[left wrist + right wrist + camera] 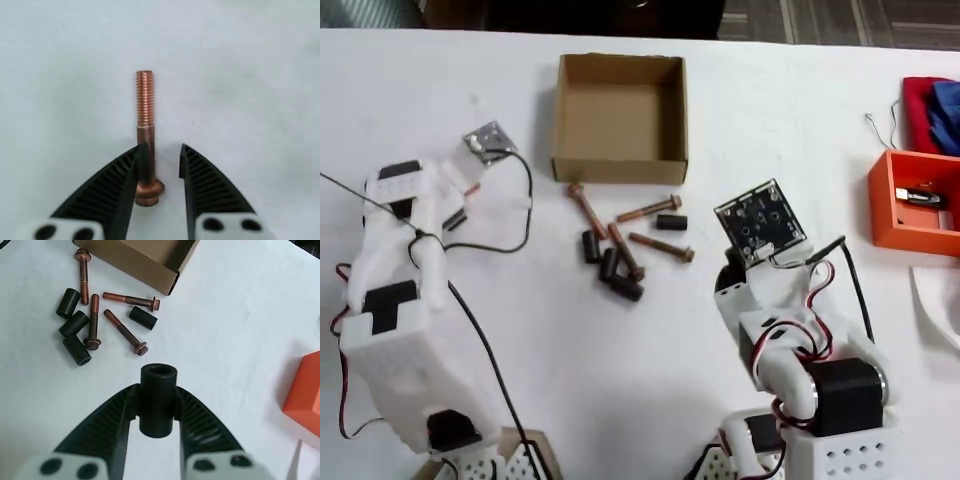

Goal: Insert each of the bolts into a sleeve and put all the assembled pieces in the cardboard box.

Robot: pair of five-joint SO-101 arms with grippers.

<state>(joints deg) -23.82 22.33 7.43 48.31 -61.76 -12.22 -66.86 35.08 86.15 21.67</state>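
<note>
Pairing step: right gripper (156,394) clamped on a sleeve (158,402), left gripper (162,150) part-open astride a bolt (145,115); next likely needs closing, then lining thread with bore.

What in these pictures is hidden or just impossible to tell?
1. High view: the right gripper and its held sleeve sit hidden under that arm's camera board.
2. Left wrist view: a finger of the left gripper covers part of the bolt; whether it is lifted or lying down is unclear.
3. Right wrist view: the cardboard box and orange box are cut off by picture edges.
</note>
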